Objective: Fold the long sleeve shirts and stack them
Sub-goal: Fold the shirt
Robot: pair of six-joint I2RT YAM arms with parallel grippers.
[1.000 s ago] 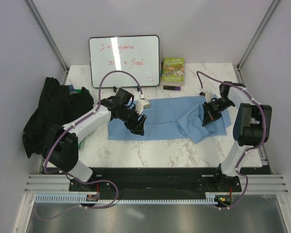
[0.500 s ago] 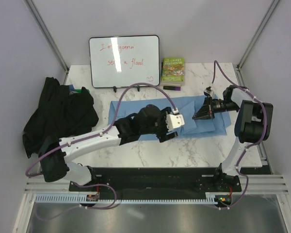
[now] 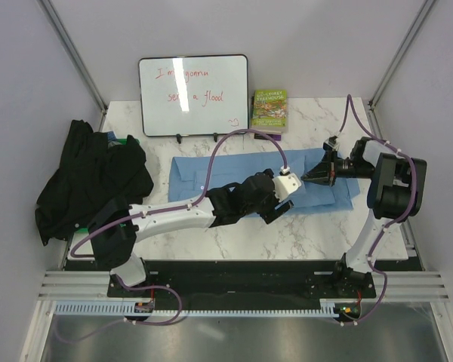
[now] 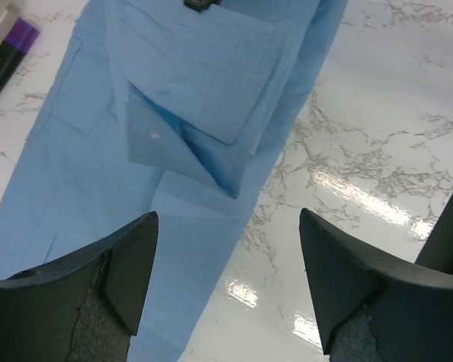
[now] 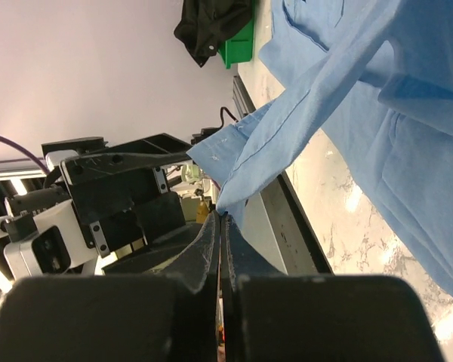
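The light blue shirt lies spread across the middle of the marble table; it also shows in the left wrist view with a sleeve folded over it. My left gripper is open and empty, hovering over the shirt's front edge right of centre. My right gripper is shut on a sleeve end of the light blue shirt, which it holds lifted at the shirt's right part, the jaws pressed together. The black shirt lies in a heap at the table's left edge.
A whiteboard and a green-covered book stand at the back. A purple marker lies in front of the book and shows in the left wrist view. A green bin sits under the black shirt.
My left arm has swung from the shirt's left part across to right of centre. My right gripper has lifted the sleeve.
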